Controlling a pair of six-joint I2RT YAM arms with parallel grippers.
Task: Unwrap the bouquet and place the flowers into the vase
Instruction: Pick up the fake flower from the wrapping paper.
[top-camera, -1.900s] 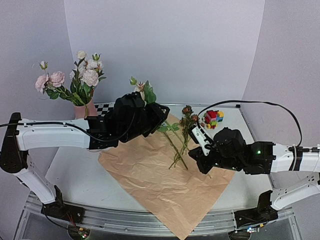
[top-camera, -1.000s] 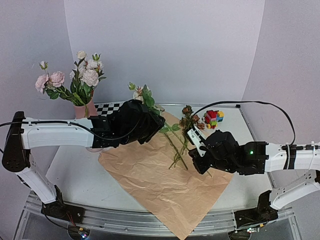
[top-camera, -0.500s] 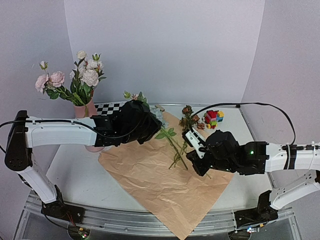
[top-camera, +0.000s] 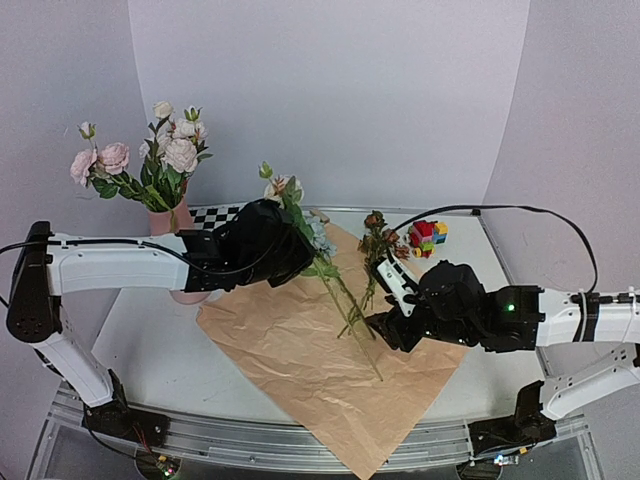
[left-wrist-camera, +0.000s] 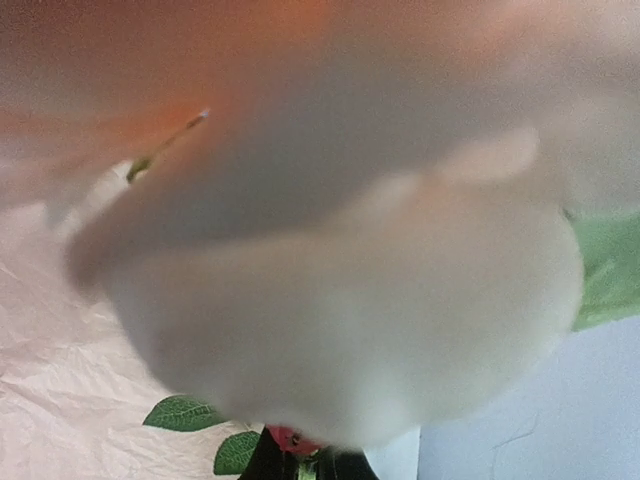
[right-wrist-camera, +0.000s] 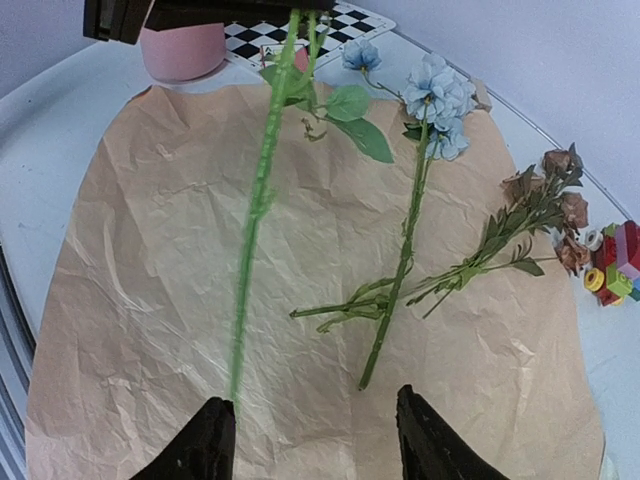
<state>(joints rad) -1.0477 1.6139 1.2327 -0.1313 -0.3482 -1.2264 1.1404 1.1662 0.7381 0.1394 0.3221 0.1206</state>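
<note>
Bouquet unwrapped: kraft paper (top-camera: 300, 370) lies flat on table. Several blooms (top-camera: 170, 150) stand in vase (right-wrist-camera: 180, 50), far left, just beyond paper's edge. Task judged over half done. Lifted flower (right-wrist-camera: 262, 190) hangs clear of paper, stem pinched in left gripper (top-camera: 296, 248). Blue flower (right-wrist-camera: 436, 90) and rust-brown sprig (right-wrist-camera: 520, 215) lie on paper, both yet to go. Right gripper (right-wrist-camera: 315, 440) spread, empty, low over paper. Left wrist view smothered by blurred bloom. From above, vase mostly hidden behind left arm; pinch itself unseen.

White table (top-camera: 150, 340) here: crumpled tan kraft paper sheet (top-camera: 300, 360), matte pink cylinder vase (right-wrist-camera: 180, 55), black-and-white checkerboard card (top-camera: 222, 214), colourful toy-brick block (top-camera: 427, 238).
</note>
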